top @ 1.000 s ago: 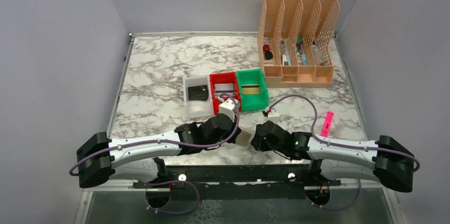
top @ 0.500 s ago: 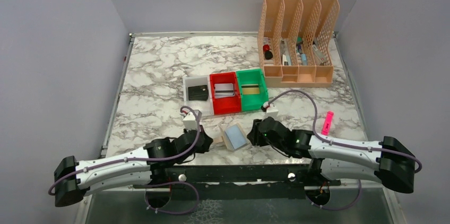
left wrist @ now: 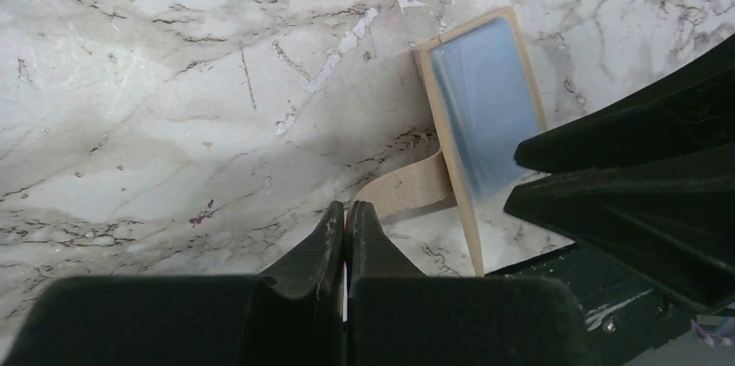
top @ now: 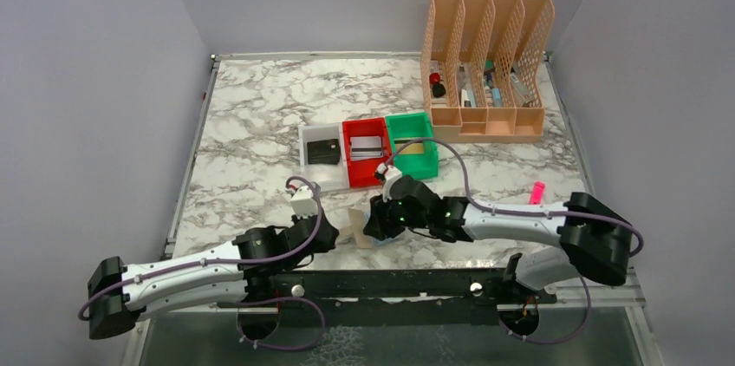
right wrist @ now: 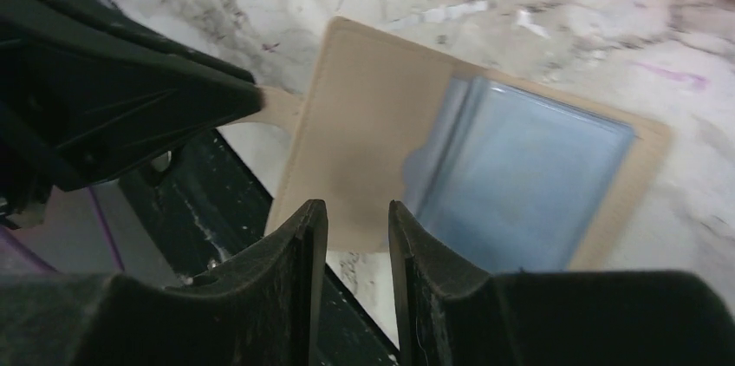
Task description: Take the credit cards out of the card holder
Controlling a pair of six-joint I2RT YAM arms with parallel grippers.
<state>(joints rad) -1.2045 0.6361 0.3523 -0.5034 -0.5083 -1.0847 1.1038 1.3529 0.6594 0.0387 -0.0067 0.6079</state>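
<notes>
The tan card holder [top: 357, 232] lies open near the table's front edge, blue-grey inside up [left wrist: 481, 106]; it also shows in the right wrist view [right wrist: 373, 123]. My left gripper [top: 340, 234] is shut on its tan strap [left wrist: 407, 188], fingertips [left wrist: 347, 208] at the strap's end. My right gripper [top: 374, 225] hovers over the holder, jaws slightly open [right wrist: 357, 210] above its near tan edge, holding nothing. A black card [top: 322, 152] lies in the white tray and a silvery grey card [top: 367, 149] in the red tray. No card shows in the pocket [right wrist: 529, 175].
The white tray [top: 317, 177], red tray [top: 367, 177] and green tray [top: 414, 166] stand in a row behind the holder. A peach file organizer [top: 488, 62] is at the back right. A pink marker [top: 536, 192] lies at the right. A black rail [top: 390, 284] runs along the front edge.
My left arm pulled back from the red tray to the front edge and now holds the strap. My right gripper swung left and now covers the open holder.
</notes>
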